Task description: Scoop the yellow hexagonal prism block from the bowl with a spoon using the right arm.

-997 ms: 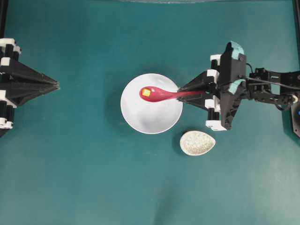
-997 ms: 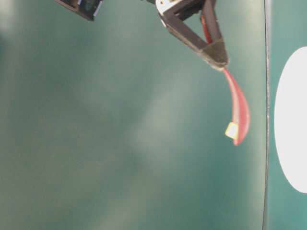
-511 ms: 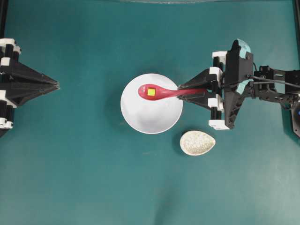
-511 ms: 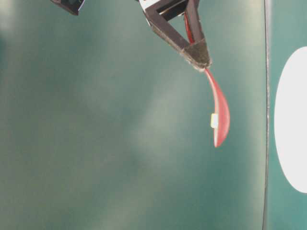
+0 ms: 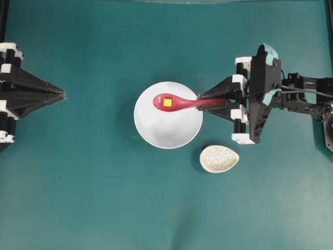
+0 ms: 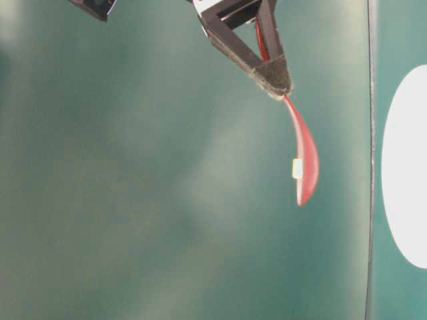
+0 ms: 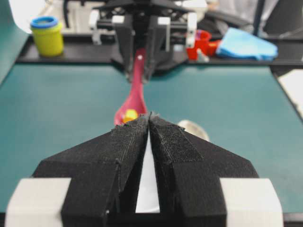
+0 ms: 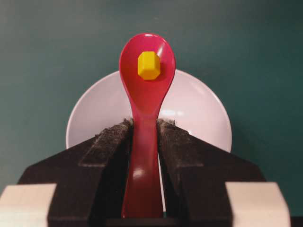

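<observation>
little changed, spoon (image 5: 179, 103) levelled, yellow block (image 5: 167, 102) centred in scoop

Overhead view: even, bright light, sharp throughout; soft shadow under bowl (image 5: 167, 130) and dish (image 5: 219, 159). Table-level view: very soft, hazy pale patch mid-frame, bowl blown out to flat white at right edge. My left wrist view: my fingers (image 7: 128, 156) up close fairly sharp, background clutter out of focus. My right wrist view: crisp on spoon (image 8: 146, 90), small glare spots on handle & bowl; corners darker.
</observation>
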